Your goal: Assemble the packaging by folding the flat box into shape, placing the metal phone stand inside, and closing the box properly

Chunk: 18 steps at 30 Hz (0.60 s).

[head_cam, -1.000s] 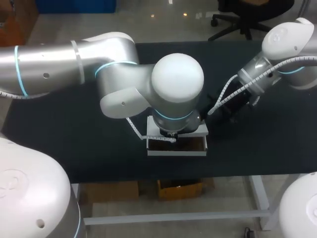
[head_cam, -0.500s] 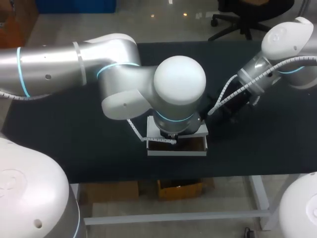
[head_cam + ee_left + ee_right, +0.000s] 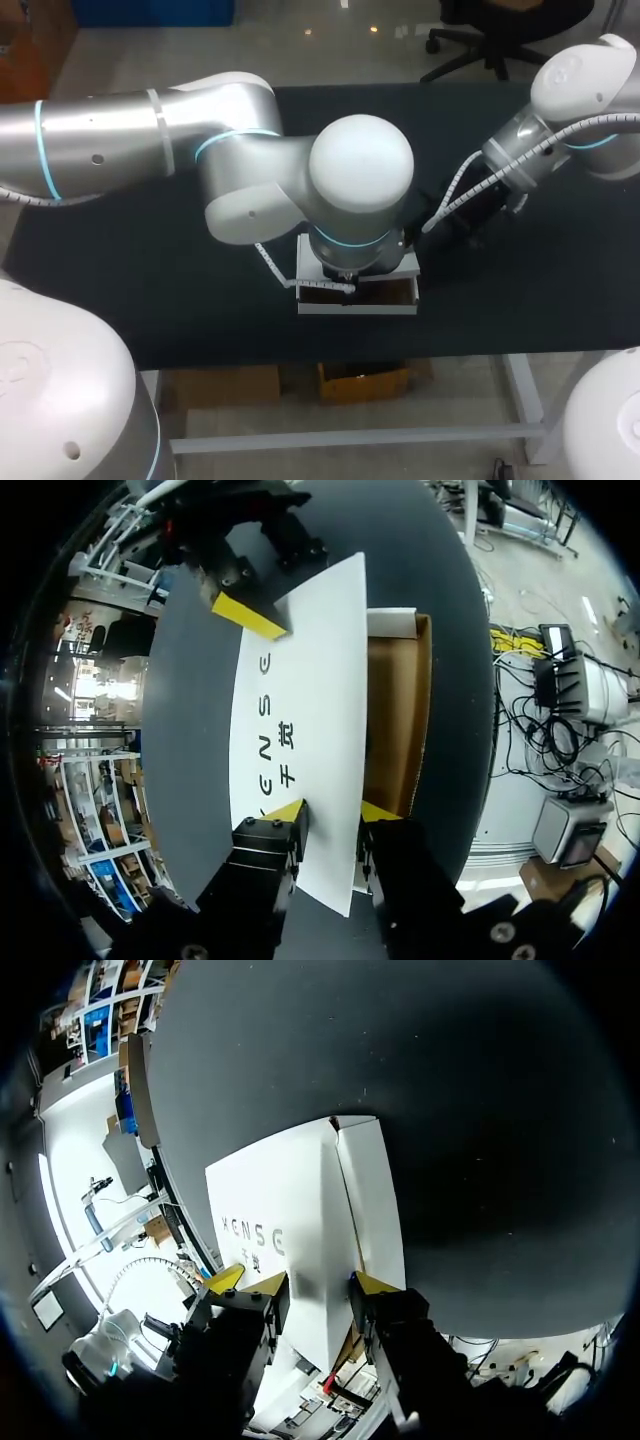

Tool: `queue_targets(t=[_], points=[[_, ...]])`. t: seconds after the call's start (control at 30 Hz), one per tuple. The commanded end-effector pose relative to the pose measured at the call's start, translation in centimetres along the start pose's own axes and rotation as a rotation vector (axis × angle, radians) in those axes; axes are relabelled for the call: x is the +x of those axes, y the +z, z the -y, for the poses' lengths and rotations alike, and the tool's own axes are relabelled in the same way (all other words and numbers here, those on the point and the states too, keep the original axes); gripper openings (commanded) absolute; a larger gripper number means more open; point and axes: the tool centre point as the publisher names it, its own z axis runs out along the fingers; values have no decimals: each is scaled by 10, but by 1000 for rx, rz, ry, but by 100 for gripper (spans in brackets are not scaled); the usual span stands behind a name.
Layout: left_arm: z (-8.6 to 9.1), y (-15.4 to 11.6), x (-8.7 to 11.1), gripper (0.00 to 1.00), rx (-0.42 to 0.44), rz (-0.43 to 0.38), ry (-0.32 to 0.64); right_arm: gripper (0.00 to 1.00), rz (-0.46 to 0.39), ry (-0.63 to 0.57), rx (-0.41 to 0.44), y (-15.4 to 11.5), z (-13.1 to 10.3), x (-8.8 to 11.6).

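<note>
Box [image 3: 356, 306]: on the desk [image 3: 150, 270], toward its front edge. White outside, brown inside, top not closed.
Lid [image 3: 300, 680]: white printed panel along one long side of the box, partly over the opening. Brown interior exposed right beside it.
Left arm [image 3: 120, 130]: in from the left. Large wrist joint directly above the box, hiding the box's rear part in the head view.
Left claw [image 3: 332, 810]: partway along the box's length, astride the lid's long free edge. Part open, not clamped on the lid.
Right arm [image 3: 580, 85]: in from the right, wrist just behind the box's right end.
Right claw [image 3: 300, 1280]: at one short end of the box, over the lid corner, where a crease [image 3: 328, 1210] meets a narrow side panel. Part open, not clamped.
</note>
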Motion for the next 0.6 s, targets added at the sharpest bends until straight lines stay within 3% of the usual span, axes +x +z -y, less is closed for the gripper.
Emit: queue_targets(t=[0.03, 0.6], points=[[3, 7, 5, 29, -7, 1, 0, 38, -2, -1, 3, 0, 0, 0], [3, 12, 13, 32, -1, -4, -3, 37, -5, -5, 6, 2, -1, 2]])
